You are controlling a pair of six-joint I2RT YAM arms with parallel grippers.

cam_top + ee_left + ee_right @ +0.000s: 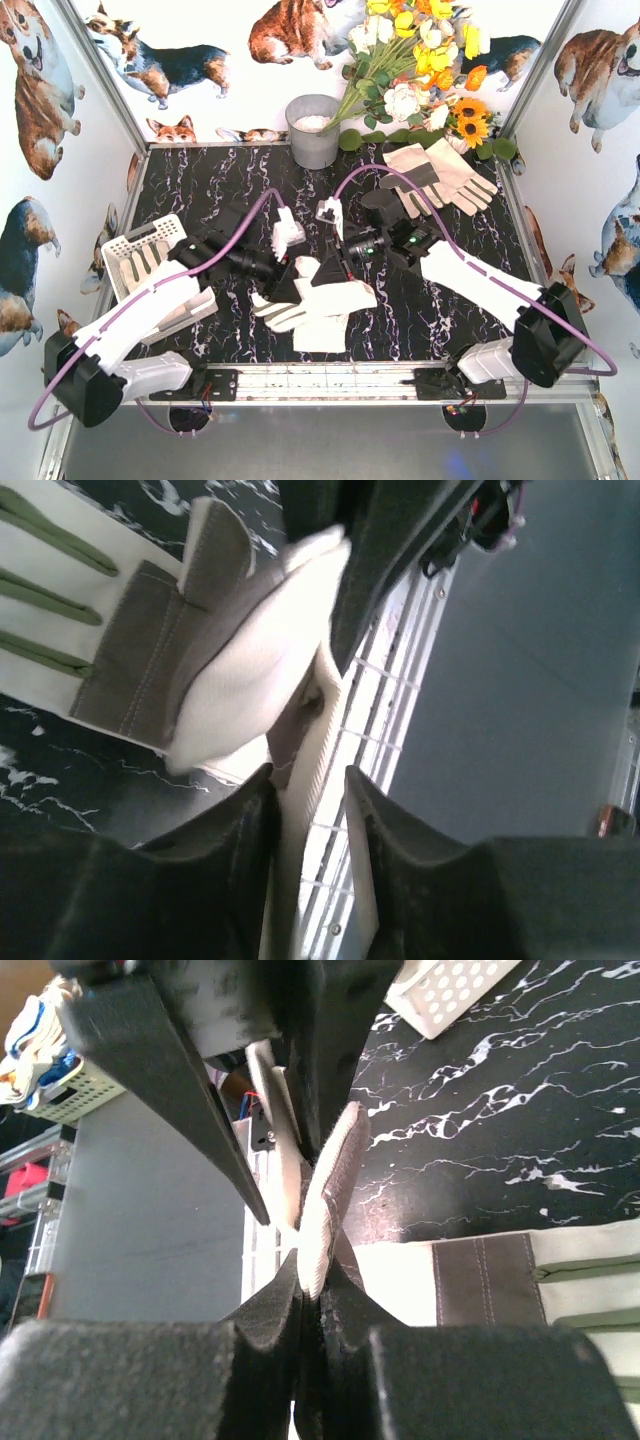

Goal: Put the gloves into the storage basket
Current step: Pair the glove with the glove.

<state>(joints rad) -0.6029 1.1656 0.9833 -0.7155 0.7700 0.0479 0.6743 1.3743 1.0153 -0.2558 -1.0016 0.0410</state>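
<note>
Pinching a thin cream fold of one glove [322, 1190], the right gripper [318, 1278] is clenched on it, with only the cloth between its two pads. Just beside it, the left gripper [307, 775] has the edge of what seems the same glove, near its thumb, between its jaws. They stand a little apart, and we cannot tell if they press the edge or only surround it. The rest of the glove hangs in the air above another glove on the table [200, 190], to the right of the storage basket [135, 235], near it but not touching. Inside the basket we see grey-tipped shapes that look like a glove already placed. Two more gloves [440, 178] lie well apart from the basket, at the far right corner across from it. We judge two risks. If one arm pulls toward the basket while the other does not let go, the small fold may slip out of the pads. Also, the floppy fingers can drag and catch on the basket's rim, so the glove would hang over the wall and not fall inside.
</note>
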